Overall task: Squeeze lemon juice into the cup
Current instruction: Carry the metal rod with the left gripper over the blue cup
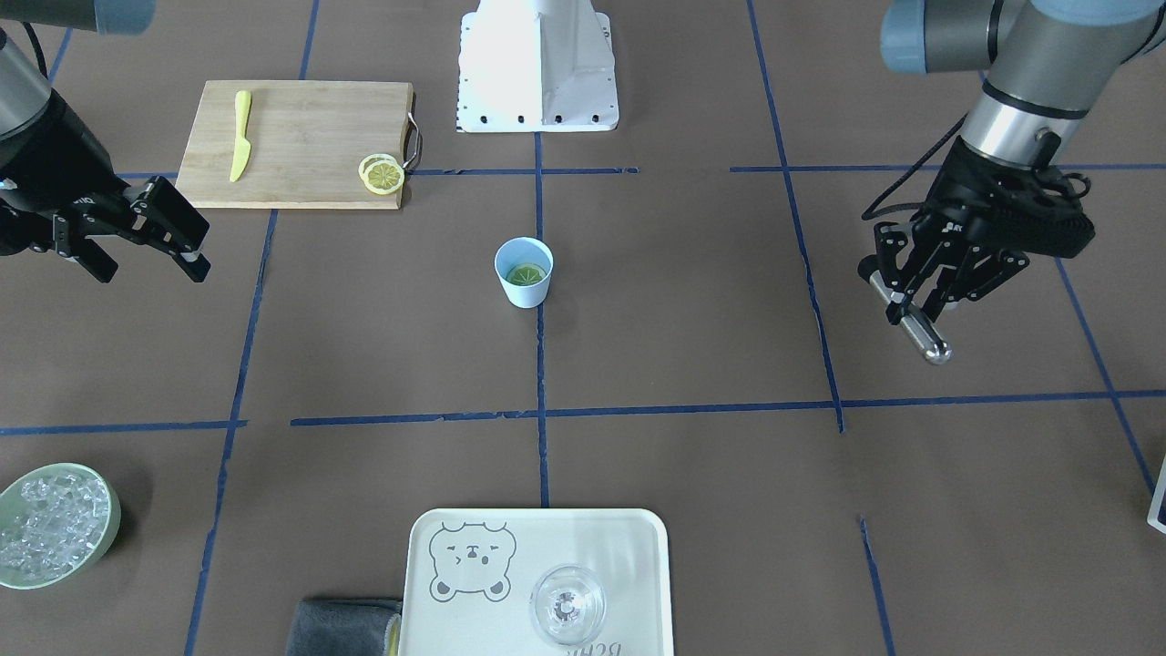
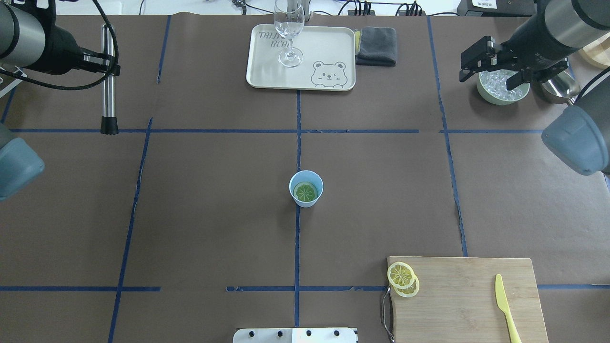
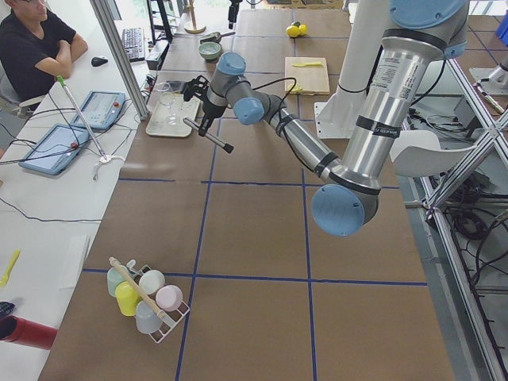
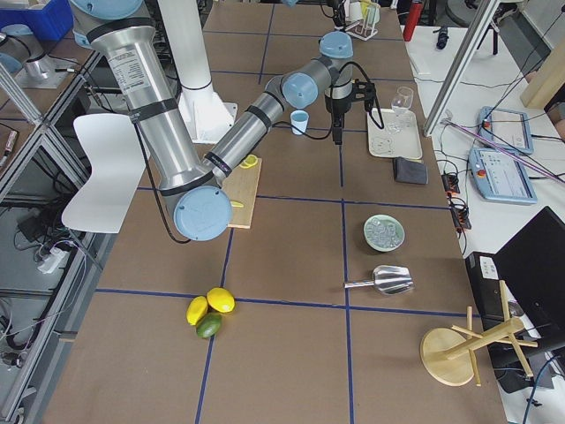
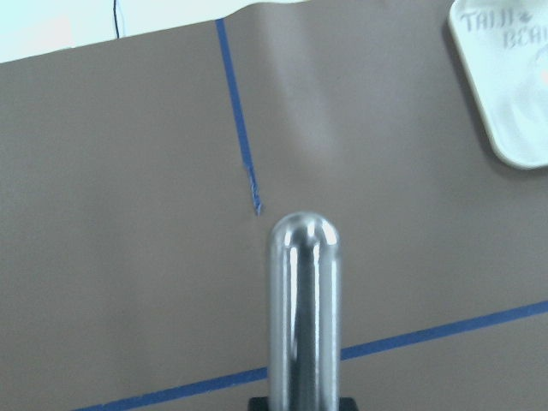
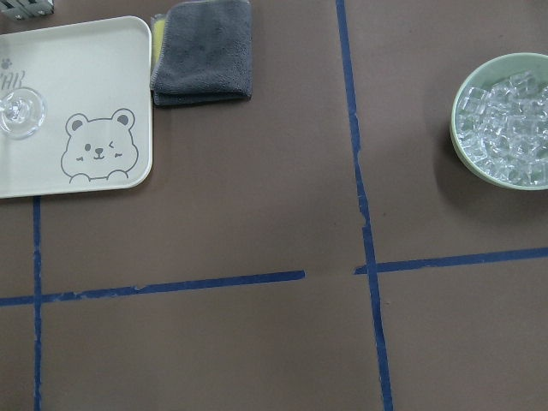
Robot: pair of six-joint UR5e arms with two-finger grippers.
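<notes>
Front-facing view: the left claw [image 1: 915, 305] is clamped on a metal rod [image 1: 925, 340], and the right claw [image 1: 152, 270] is spread apart. The cup [image 1: 526, 293] stands on the surface between them, well apart from both, with a lime slice inside. Overhead view: the cup sits nearer the robot than either claw.

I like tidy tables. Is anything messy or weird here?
Nothing looks spilled or broken. One small oddity: a thin round lime slice lies flat at the bottom of the small pale-blue cup, and it looks green against the blue inside.
</notes>
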